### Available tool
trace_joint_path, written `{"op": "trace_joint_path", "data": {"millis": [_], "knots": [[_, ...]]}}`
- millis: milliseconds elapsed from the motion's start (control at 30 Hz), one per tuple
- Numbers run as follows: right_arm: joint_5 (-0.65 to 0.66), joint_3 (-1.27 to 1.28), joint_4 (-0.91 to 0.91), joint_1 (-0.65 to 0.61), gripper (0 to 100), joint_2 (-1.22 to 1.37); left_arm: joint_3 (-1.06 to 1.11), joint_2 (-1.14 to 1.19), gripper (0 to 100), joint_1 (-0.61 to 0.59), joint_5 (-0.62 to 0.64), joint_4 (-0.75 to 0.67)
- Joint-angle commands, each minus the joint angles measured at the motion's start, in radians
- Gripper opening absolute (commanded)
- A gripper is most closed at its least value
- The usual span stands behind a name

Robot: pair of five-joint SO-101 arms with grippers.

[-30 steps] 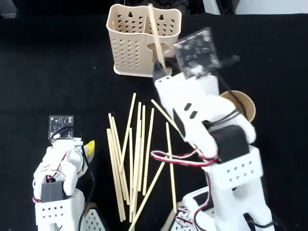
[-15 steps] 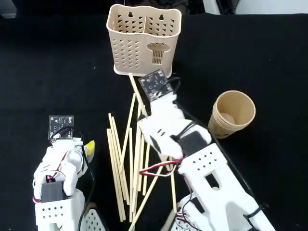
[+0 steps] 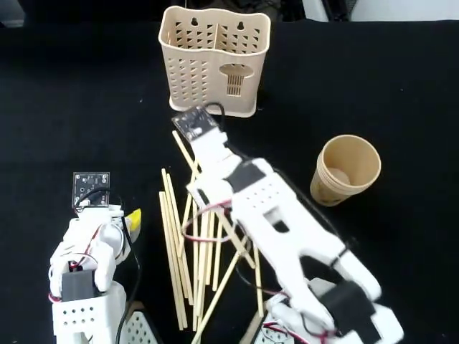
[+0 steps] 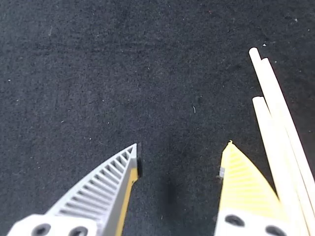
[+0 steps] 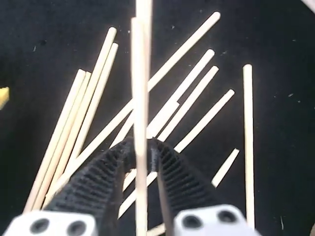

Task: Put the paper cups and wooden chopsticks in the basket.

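Chopsticks (image 3: 173,244) before basket (image 3: 204,79), cups (image 3: 344,169) to right

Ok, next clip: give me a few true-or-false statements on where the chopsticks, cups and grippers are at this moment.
1. The right gripper is shut on a chopstick. True.
2. The paper cups sit inside the basket. False: they are on the table, apart from the basket.
3. The left gripper holds a chopstick. False: it is open and holds nothing.
4. Several loose chopsticks lie on the table. True.
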Motion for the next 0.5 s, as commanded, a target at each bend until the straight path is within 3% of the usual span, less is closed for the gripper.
{"op": "trace_joint_path", "data": {"millis": [0, 267, 467], "knots": [[0.011, -0.130, 0.075, -0.012, 15.1, 0.035, 0.016, -0.009, 27, 0.015, 0.005, -0.008], [0.012, -0.223, 0.175, -0.003, 14.1, -0.077, 0.016, -0.009, 27, 0.015, 0.005, -0.006], [0.133, -0.371, 0.315, 0.226, 14.1, -0.275, -0.056, -0.009, 27, 0.007, -0.002, -0.008]]}}
